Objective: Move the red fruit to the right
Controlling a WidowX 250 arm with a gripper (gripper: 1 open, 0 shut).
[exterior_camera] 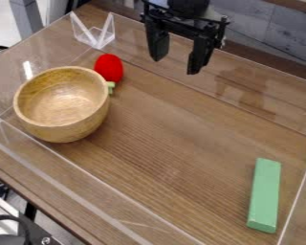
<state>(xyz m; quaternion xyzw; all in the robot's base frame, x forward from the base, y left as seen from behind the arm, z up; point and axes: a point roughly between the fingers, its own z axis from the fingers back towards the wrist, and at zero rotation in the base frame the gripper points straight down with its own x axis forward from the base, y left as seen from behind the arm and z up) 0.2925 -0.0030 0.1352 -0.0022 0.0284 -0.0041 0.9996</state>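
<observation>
The black hand (179, 56) hangs over the far part of the wooden tabletop (175, 144), near twelve o'clock in the view. Its two fingers stand wide apart, pointing down, with nothing between them (bare wood shows through the gap).

The red fruit (110, 67), a small rounded strawberry, lies on the tabletop towards ten to eleven o'clock from the middle of the view. Its pale green cap (112, 87) points roughly to six o'clock, back towards the near side. From the fruit, the hand is at between two and three o'clock, well apart from it.

The wooden bowl (62, 103) sits at nine to ten o'clock, its round mouth facing up and its inside plain to see. The fruit is just beside it, at the bowl's one to two o'clock (whether cap and rim touch, I cannot tell).

A whitish, see-through object (95, 34) stands at about eleven o'clock, beyond the fruit. The long green block (264, 195) lies flat between four and five o'clock, well apart from the others.
</observation>
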